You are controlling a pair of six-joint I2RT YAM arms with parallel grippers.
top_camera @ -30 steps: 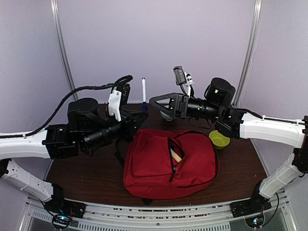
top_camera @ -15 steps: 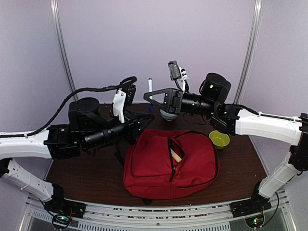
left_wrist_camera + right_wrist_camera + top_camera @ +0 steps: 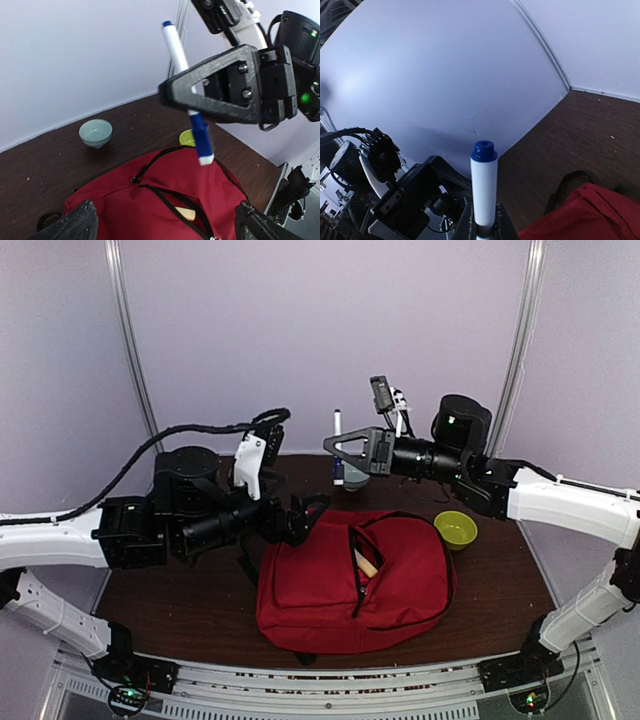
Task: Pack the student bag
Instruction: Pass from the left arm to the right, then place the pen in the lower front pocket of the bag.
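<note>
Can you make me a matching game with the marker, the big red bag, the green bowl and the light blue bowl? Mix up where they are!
Things:
1. marker
2. student bag
3. green bowl
4. light blue bowl

Places and states:
A. lying on the table with its zipper open
B. sitting by the bag's far right corner
C. held up in the air by the right gripper
D. sitting behind the bag, near the back wall

Pairs: 1-C, 2-A, 3-B, 4-D
</note>
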